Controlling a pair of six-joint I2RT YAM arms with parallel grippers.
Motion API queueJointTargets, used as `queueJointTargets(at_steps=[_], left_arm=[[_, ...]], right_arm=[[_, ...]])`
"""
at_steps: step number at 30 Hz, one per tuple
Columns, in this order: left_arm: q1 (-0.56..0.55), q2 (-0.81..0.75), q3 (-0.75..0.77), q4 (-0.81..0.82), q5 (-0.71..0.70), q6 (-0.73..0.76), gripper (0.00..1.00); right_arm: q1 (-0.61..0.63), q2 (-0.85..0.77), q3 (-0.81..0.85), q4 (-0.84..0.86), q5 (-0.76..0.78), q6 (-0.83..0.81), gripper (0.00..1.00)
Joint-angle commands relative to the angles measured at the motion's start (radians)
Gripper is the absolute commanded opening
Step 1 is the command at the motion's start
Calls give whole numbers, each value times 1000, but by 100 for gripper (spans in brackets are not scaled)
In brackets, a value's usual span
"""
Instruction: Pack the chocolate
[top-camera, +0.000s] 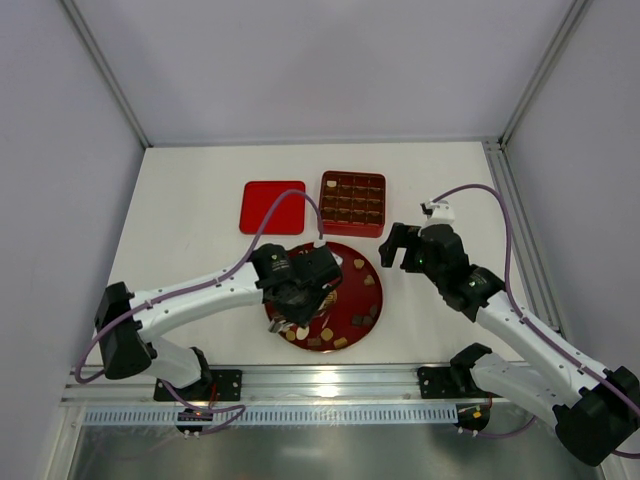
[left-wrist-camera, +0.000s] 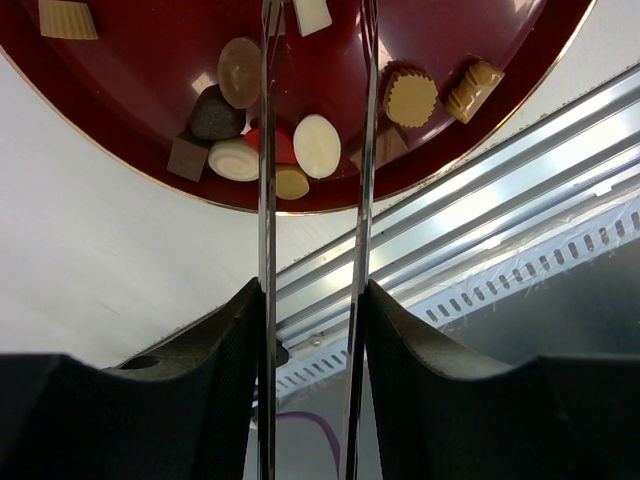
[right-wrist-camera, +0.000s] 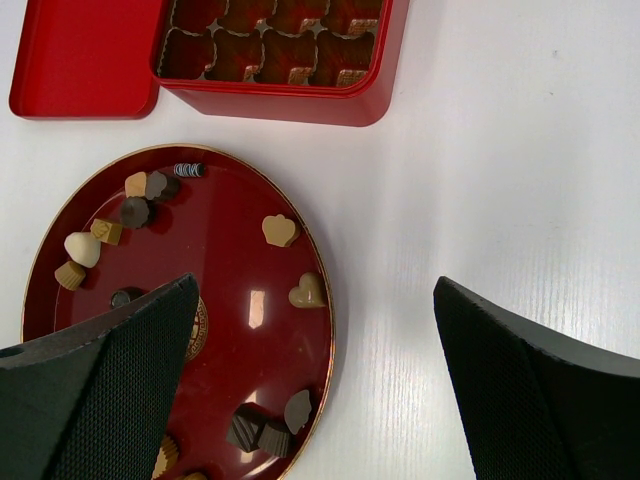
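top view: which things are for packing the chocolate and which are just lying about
For the job:
chocolate pieces
red plate
gridded red box
red lid

Just there:
purple cables
aluminium rail

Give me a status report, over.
Left hand open above chocolate, near side of plate. Right hand open, empty, right of it. Box uncovered, nothing blocking it.

No lettering, label, brand or number is legible in any view. The round gold emblem (right-wrist-camera: 197, 330) on the red plate (right-wrist-camera: 220, 200), half hidden behind one finger of the right gripper (right-wrist-camera: 315, 295), is too blurred to read.
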Motion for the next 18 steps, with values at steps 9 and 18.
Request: queueJointTargets(at_steps=[9, 18], left_arm=[[-7, 36, -34, 43, -48, 7, 18], [4, 45, 150, 5, -120, 59, 14]], right_arm=[[-3, -21, -1, 26, 27, -3, 100], [-5, -23, 8, 18, 38, -15, 100]])
